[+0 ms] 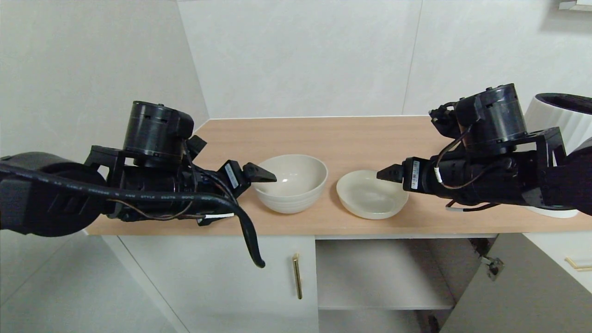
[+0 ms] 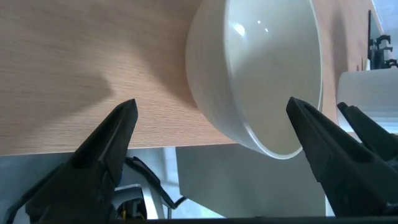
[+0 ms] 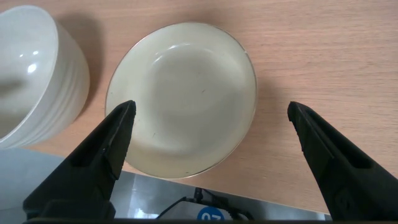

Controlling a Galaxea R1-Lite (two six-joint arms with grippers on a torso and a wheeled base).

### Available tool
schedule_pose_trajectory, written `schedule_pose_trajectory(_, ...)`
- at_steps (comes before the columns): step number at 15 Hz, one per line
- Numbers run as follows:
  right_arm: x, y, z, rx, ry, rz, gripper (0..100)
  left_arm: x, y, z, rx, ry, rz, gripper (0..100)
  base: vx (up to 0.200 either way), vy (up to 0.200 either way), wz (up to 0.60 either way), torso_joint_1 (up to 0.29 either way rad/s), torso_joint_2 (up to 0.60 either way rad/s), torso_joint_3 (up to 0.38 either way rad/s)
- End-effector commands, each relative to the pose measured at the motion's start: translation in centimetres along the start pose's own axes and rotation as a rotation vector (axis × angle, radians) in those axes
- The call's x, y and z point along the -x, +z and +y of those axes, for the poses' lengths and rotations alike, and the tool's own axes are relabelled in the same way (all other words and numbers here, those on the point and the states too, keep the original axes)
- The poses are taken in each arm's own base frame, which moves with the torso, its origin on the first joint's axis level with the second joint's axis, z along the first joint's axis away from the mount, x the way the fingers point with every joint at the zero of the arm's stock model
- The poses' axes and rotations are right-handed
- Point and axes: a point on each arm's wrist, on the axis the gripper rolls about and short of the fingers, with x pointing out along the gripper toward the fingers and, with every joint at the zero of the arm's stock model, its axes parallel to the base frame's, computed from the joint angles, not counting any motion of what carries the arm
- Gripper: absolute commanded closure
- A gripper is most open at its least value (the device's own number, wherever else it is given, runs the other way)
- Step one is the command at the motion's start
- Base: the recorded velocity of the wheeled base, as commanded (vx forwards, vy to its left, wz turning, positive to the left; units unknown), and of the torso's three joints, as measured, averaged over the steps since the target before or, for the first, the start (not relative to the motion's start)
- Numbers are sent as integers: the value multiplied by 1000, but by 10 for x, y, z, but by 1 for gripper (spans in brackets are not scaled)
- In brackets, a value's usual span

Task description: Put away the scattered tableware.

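Observation:
Two pieces of tableware sit near the front edge of the wooden counter point(image 1: 351, 138). The deep white ribbed bowl point(image 1: 290, 182) stands on the left, and a shallow cream dish point(image 1: 370, 196) lies beside it on the right. My left gripper point(image 1: 261, 175) hovers at the deep bowl's left rim. In the left wrist view that gripper point(image 2: 211, 118) is open, with the deep bowl point(image 2: 255, 74) just beyond its fingertips. My right gripper point(image 1: 387, 174) hangs over the dish's right side. It is open point(image 3: 211, 118), with the dish point(image 3: 183, 96) below it and the deep bowl point(image 3: 31, 68) alongside.
A tall white ribbed container point(image 1: 562, 115) stands at the counter's right end, behind my right arm. Below the counter a cabinet stands open, showing a bare shelf point(image 1: 379, 273), with its door point(image 1: 508, 286) swung out to the right. The closed left door has a gold handle point(image 1: 296, 276). White walls close off the back and left.

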Motion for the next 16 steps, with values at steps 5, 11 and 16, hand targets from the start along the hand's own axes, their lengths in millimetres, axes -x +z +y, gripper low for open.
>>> schedule_pose_trajectory(5, 0, 0, 0, 1, 2, 1, 0, 0, 0, 0, -2, 12, -12, 100, 0, 0, 0, 0, 0, 0)
schedule_pose_trajectory(11, 0, 0, 0, 2, -2, 3, 0, 2, 0, -1, -4, 6, -19, 100, 0, 0, 0, 0, 0, 0)
schedule_pose_trajectory(16, -19, -9, -3, 63, -114, 10, 0, 4, 1, -2, -4, 3, -23, 100, 0, 0, 0, 0, 0, 0)
